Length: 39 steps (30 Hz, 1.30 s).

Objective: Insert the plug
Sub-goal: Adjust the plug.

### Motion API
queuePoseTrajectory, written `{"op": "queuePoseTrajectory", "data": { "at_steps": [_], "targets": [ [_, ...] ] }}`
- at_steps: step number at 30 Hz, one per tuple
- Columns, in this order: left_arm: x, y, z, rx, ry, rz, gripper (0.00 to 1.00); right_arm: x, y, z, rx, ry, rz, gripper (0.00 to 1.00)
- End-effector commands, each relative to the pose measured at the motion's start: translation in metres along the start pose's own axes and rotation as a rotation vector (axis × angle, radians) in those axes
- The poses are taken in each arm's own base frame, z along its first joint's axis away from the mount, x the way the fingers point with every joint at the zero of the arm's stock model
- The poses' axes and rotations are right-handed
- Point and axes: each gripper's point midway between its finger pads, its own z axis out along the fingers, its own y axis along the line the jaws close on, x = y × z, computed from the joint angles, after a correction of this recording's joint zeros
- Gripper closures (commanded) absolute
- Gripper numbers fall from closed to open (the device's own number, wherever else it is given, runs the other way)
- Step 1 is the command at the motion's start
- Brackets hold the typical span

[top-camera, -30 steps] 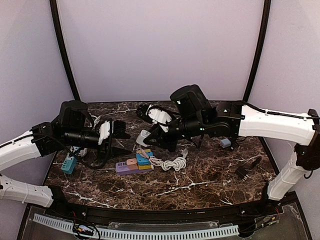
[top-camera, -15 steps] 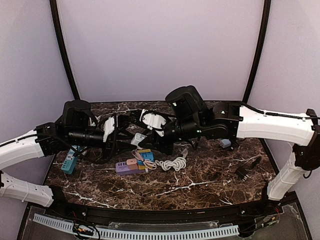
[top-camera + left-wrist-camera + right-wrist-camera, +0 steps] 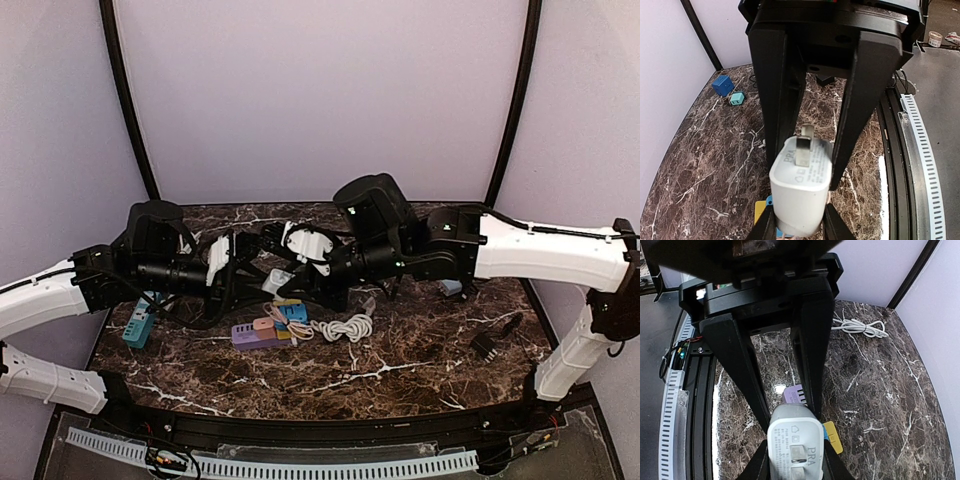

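A teal box (image 3: 138,328) is lying on the marble table (image 3: 400,372) well to the left of the strip (image 3: 262,332). Above the strip and slightly behind it, the left gripper (image 3: 799,229) is reaching in from the left, its fingers (image 3: 765,229) lying against both sides of the white plug (image 3: 801,192); whether they are squeezing it I cannot tell. The plug is hanging in the air over the strip, not in any socket, its metal blades pointing up and towards the right wrist camera. The right gripper (image 3: 794,467) is meeting it from the other side and is gripping the plug body between its two fingers, so both arms are crowding the space above the strip and hiding part of it from above. A coiled white cable (image 3: 340,327) is lying just right of the strip. Farther right, a small blue-grey block (image 3: 450,287) and a black adapter (image 3: 487,344) are sitting well apart from the strip.
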Motion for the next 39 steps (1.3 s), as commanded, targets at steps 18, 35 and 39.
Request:
{"op": "queuePoseTrajectory", "data": {
  "at_steps": [18,35,39],
  "targets": [
    [-0.096,0.040,-0.035,0.019,-0.418,-0.363,0.99,-0.049,-0.025,-0.084,0.022,-0.732,0.186,0.22],
    [-0.091,0.036,-0.032,0.046,-0.428,-0.381,0.99,-0.082,-0.032,-0.068,-0.098,-0.934,0.280,0.52],
    [-0.090,0.035,-0.031,0.052,-0.429,-0.379,0.99,-0.086,-0.030,-0.067,-0.119,-0.935,0.271,0.70]
  ]
}}
